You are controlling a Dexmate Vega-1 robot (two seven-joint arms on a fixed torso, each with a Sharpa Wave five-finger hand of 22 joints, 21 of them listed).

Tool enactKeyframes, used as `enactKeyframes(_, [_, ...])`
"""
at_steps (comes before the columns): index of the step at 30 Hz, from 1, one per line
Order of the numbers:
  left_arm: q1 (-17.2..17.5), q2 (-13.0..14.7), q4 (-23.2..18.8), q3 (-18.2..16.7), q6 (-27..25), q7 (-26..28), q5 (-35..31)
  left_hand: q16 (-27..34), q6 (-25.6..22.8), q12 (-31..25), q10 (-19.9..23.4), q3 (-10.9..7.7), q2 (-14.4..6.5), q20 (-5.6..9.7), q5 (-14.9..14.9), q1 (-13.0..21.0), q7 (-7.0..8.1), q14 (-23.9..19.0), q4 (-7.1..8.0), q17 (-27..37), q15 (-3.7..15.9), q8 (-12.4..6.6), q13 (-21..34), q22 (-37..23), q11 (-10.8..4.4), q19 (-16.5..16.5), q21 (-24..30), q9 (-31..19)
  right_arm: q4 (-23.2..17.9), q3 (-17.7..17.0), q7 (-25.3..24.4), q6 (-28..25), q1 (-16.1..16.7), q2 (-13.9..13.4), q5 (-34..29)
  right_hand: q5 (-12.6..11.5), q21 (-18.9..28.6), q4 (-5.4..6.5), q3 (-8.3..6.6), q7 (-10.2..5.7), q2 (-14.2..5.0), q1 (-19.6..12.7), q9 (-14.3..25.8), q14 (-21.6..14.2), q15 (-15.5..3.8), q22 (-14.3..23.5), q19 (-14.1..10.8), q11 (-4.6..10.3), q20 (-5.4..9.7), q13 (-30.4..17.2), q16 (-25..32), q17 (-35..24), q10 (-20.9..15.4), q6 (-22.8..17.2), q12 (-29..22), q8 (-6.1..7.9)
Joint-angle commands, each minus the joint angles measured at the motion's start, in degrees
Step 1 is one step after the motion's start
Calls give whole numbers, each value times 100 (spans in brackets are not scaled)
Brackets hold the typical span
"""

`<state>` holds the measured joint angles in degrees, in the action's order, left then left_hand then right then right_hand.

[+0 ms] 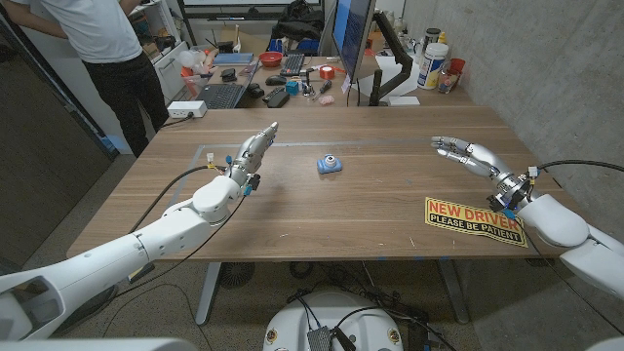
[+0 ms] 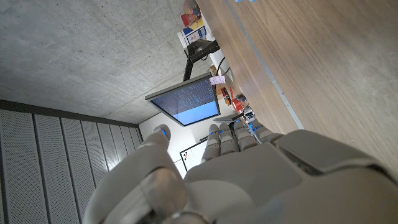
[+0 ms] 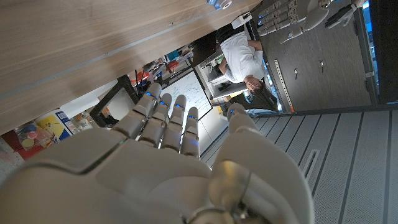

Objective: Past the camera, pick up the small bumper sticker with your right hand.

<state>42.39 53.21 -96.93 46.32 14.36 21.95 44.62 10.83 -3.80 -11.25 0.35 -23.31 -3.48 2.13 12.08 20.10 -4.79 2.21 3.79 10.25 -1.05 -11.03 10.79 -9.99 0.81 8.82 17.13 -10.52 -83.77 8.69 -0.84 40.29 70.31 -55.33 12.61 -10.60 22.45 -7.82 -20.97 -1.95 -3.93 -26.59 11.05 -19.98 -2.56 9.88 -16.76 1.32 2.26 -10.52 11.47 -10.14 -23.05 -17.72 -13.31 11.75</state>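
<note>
Nearest the robot, at the table's (image 1: 322, 219) near right edge, lies the bumper sticker (image 1: 475, 220): yellow, flat on the wood, with red "NEW DRIVER" over a black line of smaller lettering. The right hand (image 1: 466, 152) hangs just beyond it, above the tabletop, fingers straight and slightly apart, holding nothing; its wrist sits right beside the sticker's far right corner, apparently not touching it. In the right wrist view the same hand (image 3: 168, 155) shows its fingers extended side by side, thumb set off.

The left hand (image 1: 255, 151) is raised over the left half of the table, fingers stretched forward and close together, empty. The left wrist view shows that hand (image 2: 236, 168) from behind, fingers pointing toward a monitor (image 2: 186, 102).

Between the two hands, near the table's middle, sits a small blue camera (image 1: 330, 164), well apart from both. The surface is dark walnut-toned wood with a faint pale taped outline on its far left part.

Beyond the far edge stands a second desk (image 1: 263, 83) crowded with a keyboard, small tools and red items too small to tell apart, plus the monitor (image 1: 351, 39) on an arm. A person (image 1: 102, 49) in a light shirt and dark trousers stands at the far left. The right-hand wall is bare grey concrete.
</note>
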Motion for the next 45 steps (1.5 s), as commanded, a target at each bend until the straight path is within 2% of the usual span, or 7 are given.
enactKeyframes(1, [-128, 100, -20, 208, 95, 103, 86, 8, -17, -30, 8, -12, -44, 86, 4, 0, 11, 46, -31, 31, 11, -26, 11, -15, -42, 2, -14, -16, -94, -198, -339, 13, 307, -91, -295, -22, -24, -2, -32, -36, -21, -23, 35, -71, -227, 10, -55, 30, 167, -22, 1, -20, -69, -52, -18, 25])
enactKeyframes(9, [-263, 88, 8, 347, 99, 111, 111, 9, -17, -31, 10, -9, -45, 87, 3, -1, 8, 42, -32, 31, 10, -25, 11, -16, -29, 1, -29, -16, -54, -375, -623, 98, 499, -45, -494, -28, -48, -2, -38, -57, -20, -21, 36, -131, -248, 10, -79, 27, 172, -23, 9, -20, -93, -70, -18, 26])
enactKeyframes(16, [-358, 108, 8, 447, 113, 69, 141, 9, -22, -31, 9, -7, -47, 86, 3, -3, 11, 42, -33, 31, 10, -27, 11, -16, -28, -2, -43, -16, -323, -740, -1056, -67, 895, -102, -994, -32, -61, -2, -41, -52, -17, -20, 37, -138, -257, 10, -93, 37, 176, -23, 3, -20, -89, -83, -12, 27])
enactKeyframes(27, [-402, 226, -12, 554, 227, 114, 212, 9, -23, -32, 12, -4, -50, 88, 2, -4, 10, 42, -34, 31, 11, -27, 11, -17, -39, -7, -61, -16, -538, -1052, -1160, -133, 1279, -22, -1109, -40, -84, -5, -46, -71, -7, -19, 37, -156, -275, 10, -113, 51, 186, -25, -5, -19, -108, -103, -12, 29])
enactKeyframes(45, [-502, 321, -5, 758, 366, 182, 301, 7, -36, -30, 8, 2, -53, 79, 1, -7, 8, 46, -38, 31, 13, -30, 11, -18, -45, -14, -95, -16, -837, -1527, -1423, -362, 1714, 157, -1913, -53, -117, -8, -50, -101, 10, -14, 39, -188, -299, 10, -149, 90, 203, -27, -12, -19, -154, -125, -19, 29])
